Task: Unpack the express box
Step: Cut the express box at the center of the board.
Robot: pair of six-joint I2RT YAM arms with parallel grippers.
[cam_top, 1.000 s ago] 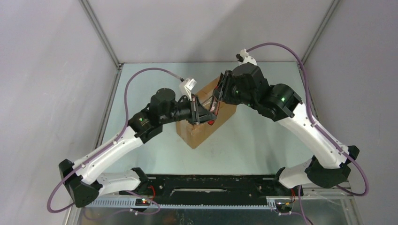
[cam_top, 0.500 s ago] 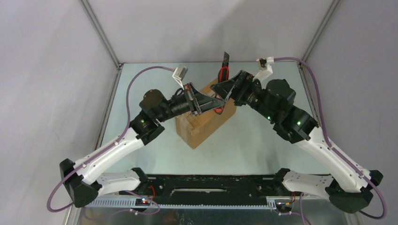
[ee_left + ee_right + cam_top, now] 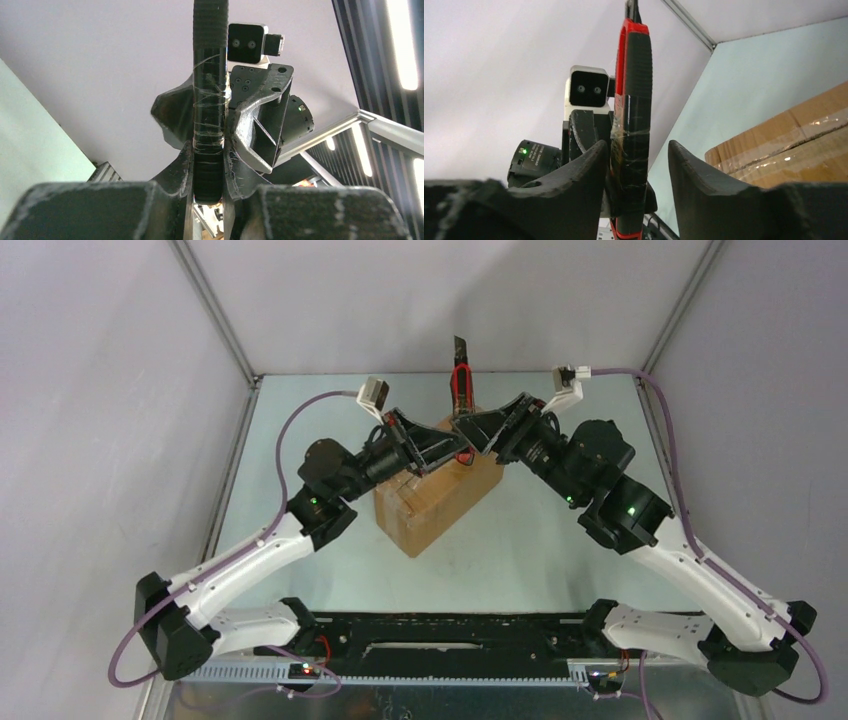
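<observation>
Slanting up toward the back wall above the middle of the table, a red-and-black utility knife (image 3: 461,390) was clamped at its lower handle by the left gripper (image 3: 208,170), with both fingers pressed against it. The right gripper (image 3: 638,147) faced it from the opposite side with its fingers apart, one just beside the handle and the other clear of it. Below them the brown corrugated cardboard box (image 3: 440,505) lay diagonally on the pale green tabletop (image 3: 560,540), with clear tape (image 3: 819,125) running along its seam. Bare tabletop showed around the box on the left, right and near sides, and its far end was hidden under the grippers. Grey walls (image 3: 400,300) closed the back and sides. No lettering was legible in any view.
</observation>
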